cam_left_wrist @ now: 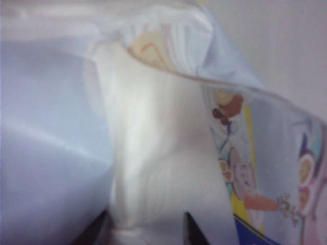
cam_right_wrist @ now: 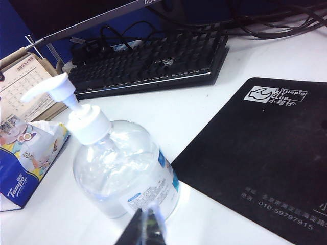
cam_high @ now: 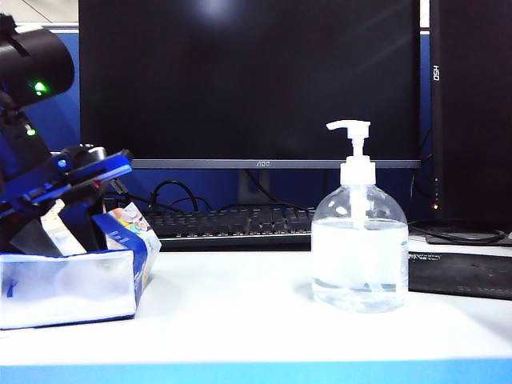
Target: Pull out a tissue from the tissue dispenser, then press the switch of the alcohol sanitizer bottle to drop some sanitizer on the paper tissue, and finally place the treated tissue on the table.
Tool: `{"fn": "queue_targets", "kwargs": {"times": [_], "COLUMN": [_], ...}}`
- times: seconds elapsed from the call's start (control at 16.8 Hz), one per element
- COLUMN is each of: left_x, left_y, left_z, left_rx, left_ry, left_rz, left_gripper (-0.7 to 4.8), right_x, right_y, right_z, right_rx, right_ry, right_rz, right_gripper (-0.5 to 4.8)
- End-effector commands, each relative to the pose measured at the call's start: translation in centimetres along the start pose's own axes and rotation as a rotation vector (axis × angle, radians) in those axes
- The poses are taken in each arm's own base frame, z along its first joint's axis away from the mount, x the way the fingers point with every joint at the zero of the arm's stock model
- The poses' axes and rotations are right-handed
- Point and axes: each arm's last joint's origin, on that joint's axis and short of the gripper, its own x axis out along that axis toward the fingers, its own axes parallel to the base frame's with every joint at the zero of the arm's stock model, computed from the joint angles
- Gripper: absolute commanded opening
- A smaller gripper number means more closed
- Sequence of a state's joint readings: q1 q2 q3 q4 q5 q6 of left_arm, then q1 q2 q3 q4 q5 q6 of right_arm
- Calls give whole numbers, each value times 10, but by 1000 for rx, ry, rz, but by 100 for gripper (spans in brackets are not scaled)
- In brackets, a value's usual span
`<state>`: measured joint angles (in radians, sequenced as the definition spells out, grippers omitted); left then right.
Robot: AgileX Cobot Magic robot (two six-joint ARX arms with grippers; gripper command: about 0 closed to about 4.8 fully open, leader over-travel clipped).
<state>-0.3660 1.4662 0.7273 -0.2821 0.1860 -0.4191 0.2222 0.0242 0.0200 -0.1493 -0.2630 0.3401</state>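
My left gripper (cam_left_wrist: 145, 232), fingers spread, straddles the tissue (cam_left_wrist: 153, 153) tuft at frame left; extraction is pending. The right gripper's (cam_right_wrist: 145, 227) fingers are shut, empty.

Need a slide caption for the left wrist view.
Left hand open astride the tissue tufting from the tissue dispenser.

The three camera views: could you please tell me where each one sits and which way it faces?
Exterior view: low at the table front, facing the monitor; left arm at the tissue dispenser.
Left wrist view: close over the tissue; left gripper open, fingertips astride it.
Right wrist view: above, looking down at the alcohol sanitizer bottle; right gripper tip visible.
Exterior and right wrist views share bottle, dispenser, keyboard.
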Motion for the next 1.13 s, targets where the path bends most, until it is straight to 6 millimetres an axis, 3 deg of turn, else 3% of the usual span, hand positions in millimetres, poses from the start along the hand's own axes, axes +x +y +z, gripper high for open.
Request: {"fn": "queue_targets", "kwargs": {"times": [0.06,0.24,0.3,0.42,0.83,1.13], "left_x": [5,5,5,5,3,-12], "left_y": [2,2,2,2,-4,-21], "left_z": [-3,-2,-3,-5,0,29], "left_rx": [-1,1,1,13,7,28], "left_ry": [24,15,33,62,59,-25], "left_rz": [21,16,-1,-23,-139,-187], "left_gripper": [192,151,56,-6,-6,-6], "right_x": [-1,-1,-1,-1,-1,-1], "right_y": [0,-1,-1,-1,-1,-1], "right_z": [0,-4,-4,-3,-3,-3], "right_rx": [0,12,12,10,9,9], "right_ry": [12,54,53,46,42,43], "right_rz": [-3,-18,-17,-15,-13,-13], "right_gripper": [-1,-1,-1,-1,-1,-1]}}
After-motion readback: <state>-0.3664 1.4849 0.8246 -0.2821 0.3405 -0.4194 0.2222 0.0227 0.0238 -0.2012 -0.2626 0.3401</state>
